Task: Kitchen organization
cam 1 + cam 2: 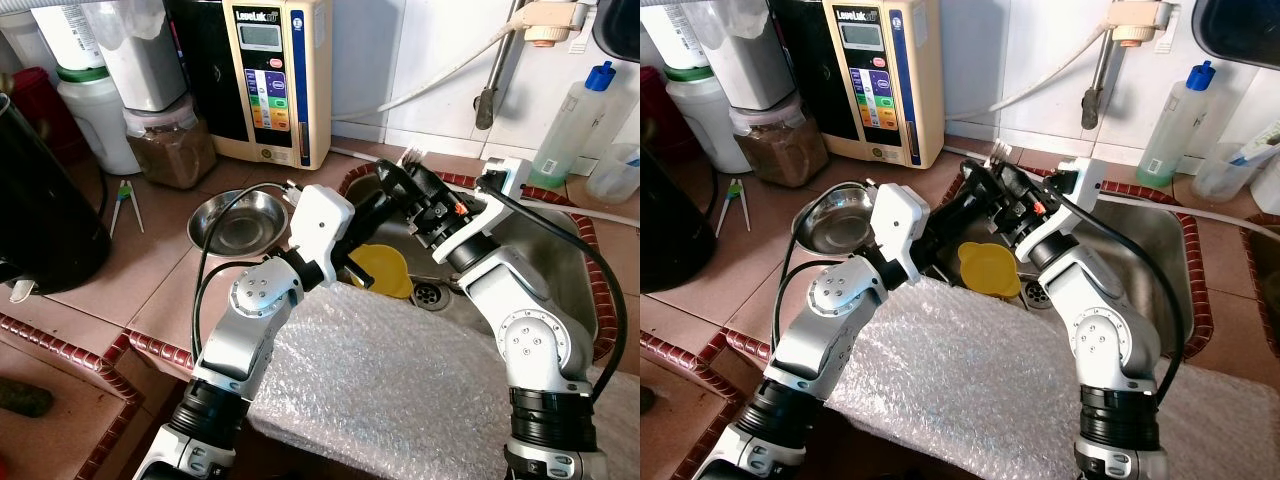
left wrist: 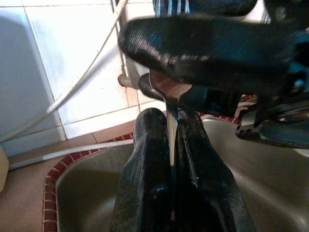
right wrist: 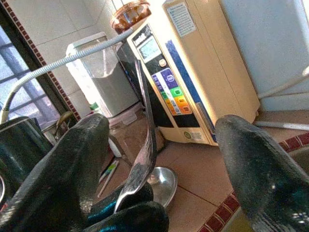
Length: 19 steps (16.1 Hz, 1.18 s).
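Two silver arms with white wrist housings, black cables and black-fingered pincers.

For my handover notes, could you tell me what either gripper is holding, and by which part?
The left gripper pinches a metal fork by its thin handle; the right gripper is open around it, holding nothing.

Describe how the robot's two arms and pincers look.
Both arms are silver metal with round joint caps ringed by small screws and black collars lower down. White housings sit near the wrists, and black cables loop alongside. The left pincer and right pincer each have two long black fingers.
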Tool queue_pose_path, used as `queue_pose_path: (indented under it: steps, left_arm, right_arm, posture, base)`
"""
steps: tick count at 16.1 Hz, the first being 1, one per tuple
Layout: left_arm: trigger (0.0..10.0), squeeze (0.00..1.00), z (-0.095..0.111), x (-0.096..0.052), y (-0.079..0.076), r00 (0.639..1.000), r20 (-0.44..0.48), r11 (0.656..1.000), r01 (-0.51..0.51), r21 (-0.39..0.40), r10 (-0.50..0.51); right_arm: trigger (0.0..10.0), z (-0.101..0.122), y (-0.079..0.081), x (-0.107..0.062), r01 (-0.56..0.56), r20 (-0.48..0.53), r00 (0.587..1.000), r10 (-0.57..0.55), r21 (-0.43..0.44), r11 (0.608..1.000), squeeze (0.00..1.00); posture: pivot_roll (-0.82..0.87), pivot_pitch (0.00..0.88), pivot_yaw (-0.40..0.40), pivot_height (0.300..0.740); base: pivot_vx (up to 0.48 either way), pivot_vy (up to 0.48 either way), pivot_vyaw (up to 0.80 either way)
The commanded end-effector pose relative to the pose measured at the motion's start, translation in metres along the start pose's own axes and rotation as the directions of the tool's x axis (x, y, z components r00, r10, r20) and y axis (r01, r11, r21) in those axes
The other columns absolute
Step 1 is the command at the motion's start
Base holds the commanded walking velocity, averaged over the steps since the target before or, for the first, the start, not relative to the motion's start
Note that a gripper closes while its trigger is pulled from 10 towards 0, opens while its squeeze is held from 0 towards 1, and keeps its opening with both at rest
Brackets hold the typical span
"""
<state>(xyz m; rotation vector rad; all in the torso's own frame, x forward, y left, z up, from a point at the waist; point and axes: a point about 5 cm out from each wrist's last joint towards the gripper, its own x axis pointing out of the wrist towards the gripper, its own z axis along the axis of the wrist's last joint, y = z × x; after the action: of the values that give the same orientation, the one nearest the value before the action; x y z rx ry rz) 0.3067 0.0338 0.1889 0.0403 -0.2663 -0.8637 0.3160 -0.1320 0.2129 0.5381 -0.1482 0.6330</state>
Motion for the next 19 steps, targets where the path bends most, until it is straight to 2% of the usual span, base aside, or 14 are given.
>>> queue_pose_path:
  steps: [1,19]
  left_arm:
    - [0.0,0.0,0.0007,-0.0008,-0.0017,1.0,-0.002,1.0,0.013,-0.005,-0.013]
    - [0.0,0.0,-0.0003,-0.0016,0.0017,1.0,-0.01,1.0,0.0,-0.002,0.0]
  right_arm:
    - [0.0,0.0051,-0.0005,0.0043,0.011,0.03,0.999,-0.012,0.017,1.0,0.0]
    - [0.0,0.0055,0.0043,-0.0019,-0.067,0.035,0.997,0.064,0.083,0.994,0.0]
  posture:
    - [-0.1,0.031,0.078,0.74]
    - [-0.09,0.04,0.066,0.74]
  base:
    - [0.0,0.0,0.0]
    - [0.0,0.0,0.0]
